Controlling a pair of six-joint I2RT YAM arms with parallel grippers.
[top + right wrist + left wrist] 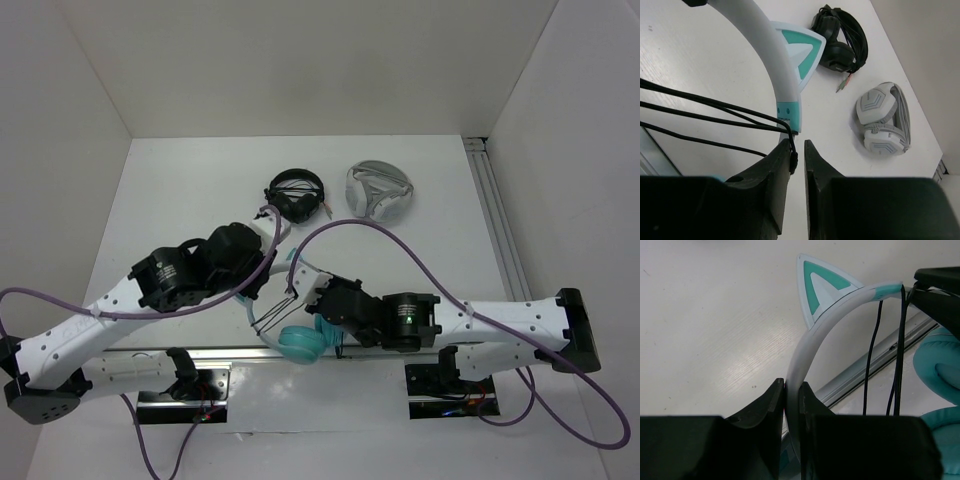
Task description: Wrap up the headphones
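Black moulded fingers (765, 407) of the left pincer (792, 389) fill the lower edge of the left wrist view. They are closed on the pale blue-white plastic headband (807, 340) of the teal over-ear headphones (940, 365). The clamp sits on the side run of the band, below the teal-and-white cat ear (821, 285). Judged purpose: to fix the arch upright as a former for winding. The thin black cable (872, 350) hangs in several strands from the teal end of the band.

Right wrist view. The right pincer (797, 145) has its jaws drawn almost together, with a narrow slit of white counter (700, 65) showing between them. The cable strands cross from the left and meet at the inner edge of one finger, just under the teal end of the headband. The pincer is judged to have let go of the cable there. Beyond lie a pair of black headphones (840, 40) with a folded cord and a pair of white-grey headphones (885, 117).

Top external view. The teal over-ear headphones are held near the middle of the counter, just ahead of the metal rail (250, 352). One round teal ear cup (300, 345) sits low beside that rail. The left pincer (258, 282) reaches in from the left and the right pincer (300, 292) from the right. This opposed layout suits one arm anchoring and the other winding. The other two sets rest at the far side, well apart from the work.
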